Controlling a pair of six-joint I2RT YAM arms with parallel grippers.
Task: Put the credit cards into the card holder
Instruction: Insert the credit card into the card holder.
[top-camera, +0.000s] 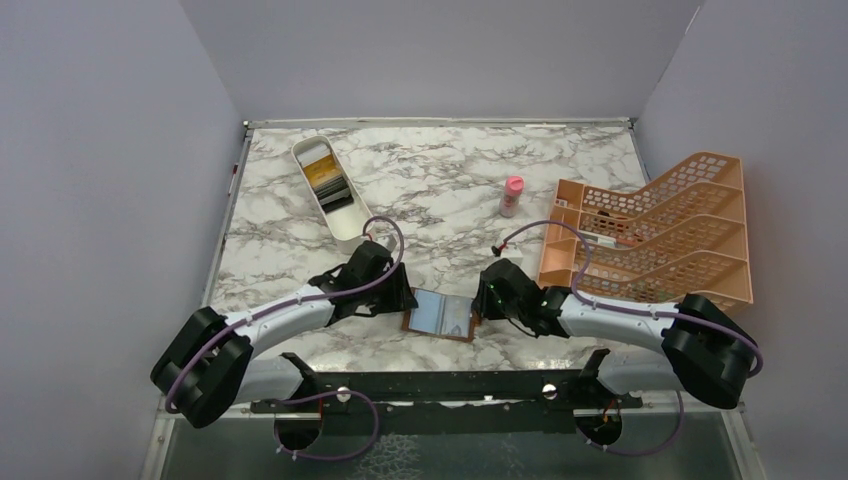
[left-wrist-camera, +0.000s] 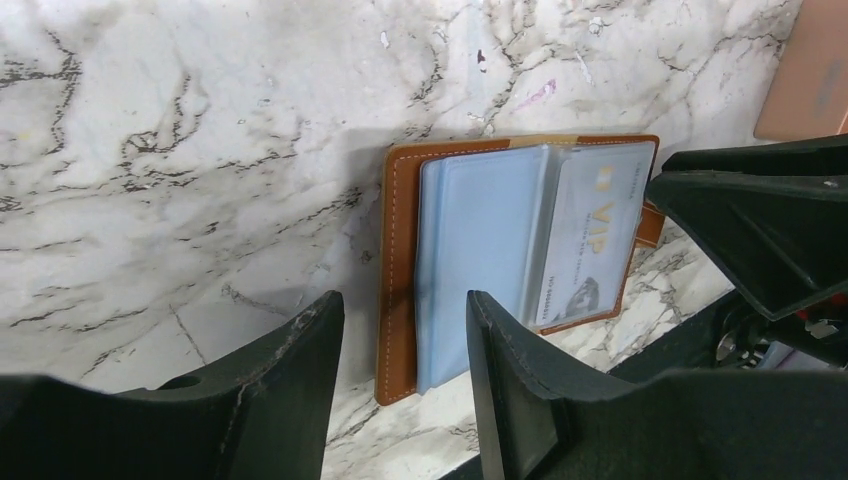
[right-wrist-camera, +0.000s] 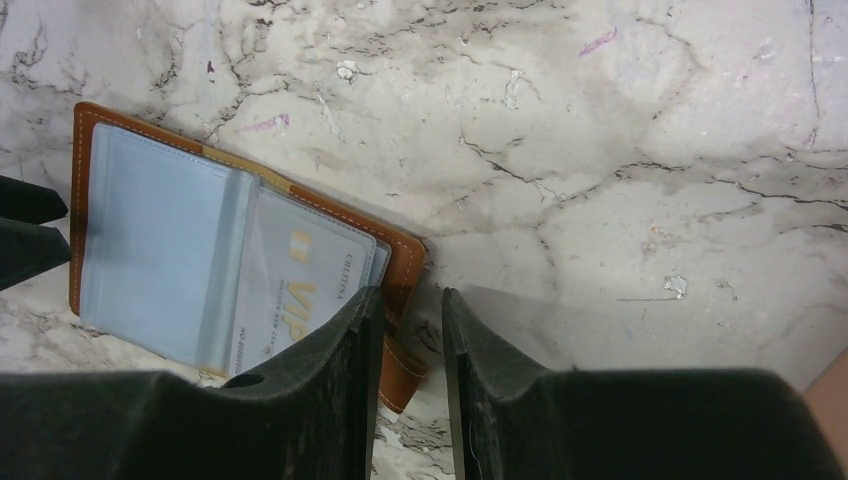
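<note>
Just beside right end effector (right-wrist-camera: 410, 293), card holder (right-wrist-camera: 200, 250)

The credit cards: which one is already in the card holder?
The pale card marked VIP, under the card holder's clear sleeve; the other cards lie in the white tray.

White tray (top-camera: 349, 223), pink bottle (top-camera: 511, 197), orange rack (top-camera: 660, 235)

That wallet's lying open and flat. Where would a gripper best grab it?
Probably the bare brown cover edge on the wallet's left side, coming in low from the left. It lies flat and thin, and there leather sticks out past the blue sleeves, so a pinch takes cover only. The open left gripper straddles that edge.
</note>
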